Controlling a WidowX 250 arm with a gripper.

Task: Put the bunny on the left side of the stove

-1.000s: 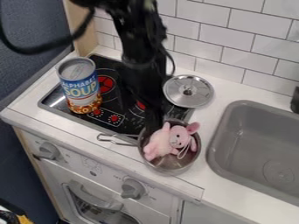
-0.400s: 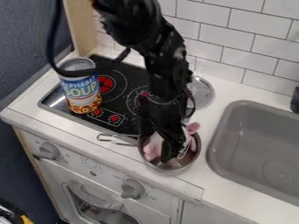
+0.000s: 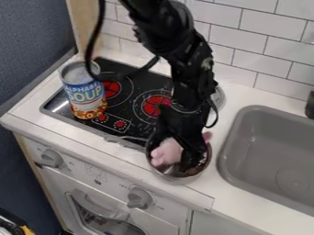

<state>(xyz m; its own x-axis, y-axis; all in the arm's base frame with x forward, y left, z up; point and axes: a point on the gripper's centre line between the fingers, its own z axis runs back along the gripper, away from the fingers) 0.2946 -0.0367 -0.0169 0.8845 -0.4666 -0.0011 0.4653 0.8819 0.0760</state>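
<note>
Newly shifted right, the gripper (image 3: 175,157) spreads over the pot (image 3: 175,178) near the counter's (image 3: 230,198) front edge; apparently empty. We expect closing on the bunny (image 3: 167,152) next.

We note white subway tiles (image 3: 264,41) behind the white countertop (image 3: 236,195), a pale wooden panel (image 3: 91,32) and, leftmost, a dark wall (image 3: 34,59).

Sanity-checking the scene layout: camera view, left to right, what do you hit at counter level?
Soup can → metal pot with the pink bunny in it → gray sink.
</note>
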